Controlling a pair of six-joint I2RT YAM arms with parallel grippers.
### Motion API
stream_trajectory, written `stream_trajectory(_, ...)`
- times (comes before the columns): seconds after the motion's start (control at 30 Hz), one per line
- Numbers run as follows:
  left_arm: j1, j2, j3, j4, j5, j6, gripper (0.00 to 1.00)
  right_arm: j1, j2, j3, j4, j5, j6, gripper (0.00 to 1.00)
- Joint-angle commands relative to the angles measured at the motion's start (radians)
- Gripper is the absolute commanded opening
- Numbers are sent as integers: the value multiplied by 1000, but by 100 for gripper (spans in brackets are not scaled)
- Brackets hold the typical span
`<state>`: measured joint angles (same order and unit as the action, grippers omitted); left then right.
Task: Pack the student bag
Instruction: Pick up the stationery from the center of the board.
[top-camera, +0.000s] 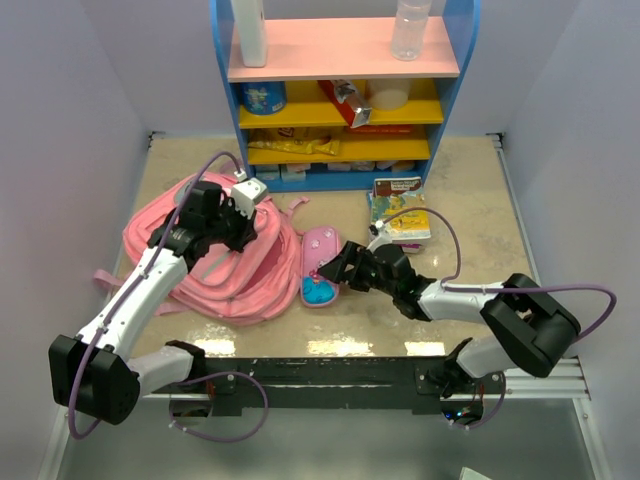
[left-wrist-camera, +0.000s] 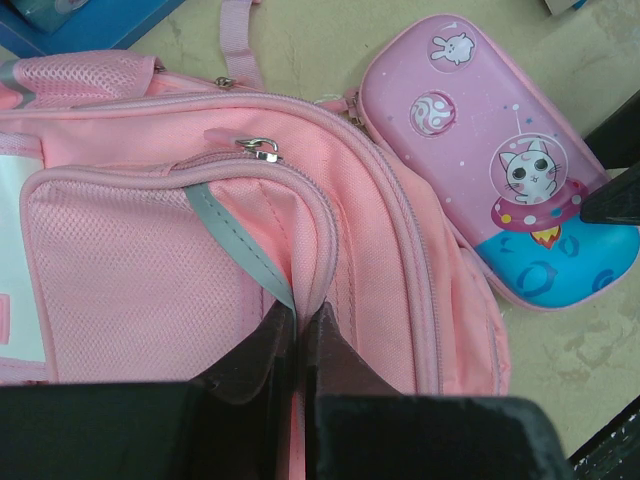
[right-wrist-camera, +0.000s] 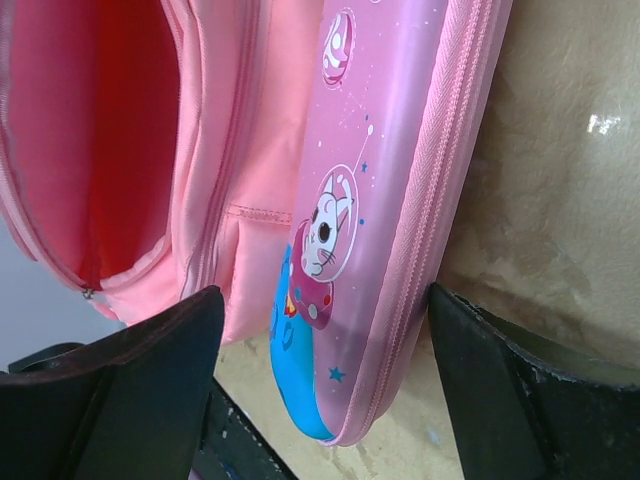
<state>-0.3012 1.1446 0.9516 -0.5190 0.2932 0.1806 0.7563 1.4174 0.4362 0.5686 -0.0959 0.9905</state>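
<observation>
The pink student bag (top-camera: 205, 262) lies flat on the table at the left, its main compartment gaping open in the right wrist view (right-wrist-camera: 110, 150). My left gripper (top-camera: 242, 232) is shut on the bag's pink rim beside the grey strip (left-wrist-camera: 235, 250), with the fingertips pinching the fabric (left-wrist-camera: 298, 312). A small pink-and-blue pencil case (top-camera: 320, 266) lies just right of the bag. My right gripper (top-camera: 328, 270) is open with one finger on each side of the case's blue end (right-wrist-camera: 325, 295). The case also shows in the left wrist view (left-wrist-camera: 500, 170).
A blue shelf unit (top-camera: 455, 95) with pink and yellow boards stands at the back, holding bottles, a tin and packets. A small stack of books lies behind my right arm. White walls close in both sides.
</observation>
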Motion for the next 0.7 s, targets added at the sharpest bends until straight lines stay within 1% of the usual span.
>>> stream_trajectory(0.0, -7, -25, 26, 122, 80, 11, 0, 6, -25, 56, 93, -36, 2, 85)
stream_trajectory(0.17, -7, -23, 24, 125, 81, 10, 0, 6, -35, 76, 37, -28, -29, 85)
stream_trajectory(0.3, -9, -22, 27, 125, 83, 3, 0, 8, -26, 59, 105, -45, -10, 85)
stream_trajectory(0.37, -7, -23, 24, 123, 84, 5, 0, 12, -38, 71, 111, -50, -16, 86)
stream_trajectory(0.4, -7, -22, 24, 125, 81, 5, 0, 15, -38, 82, 97, -47, -24, 87)
stream_trajectory(0.43, -7, -23, 26, 123, 81, 5, 0, 17, -37, 110, 46, -42, -44, 87)
stream_trajectory(0.5, -7, -22, 26, 122, 81, 5, 0, 17, -20, 119, 31, -42, -53, 87)
stream_trajectory(0.63, -7, -23, 27, 122, 80, 3, 0, 20, -9, 95, 109, -64, -23, 86)
stream_trajectory(0.67, -7, -22, 26, 122, 81, 5, 0, 23, -12, 104, 91, -59, -29, 86)
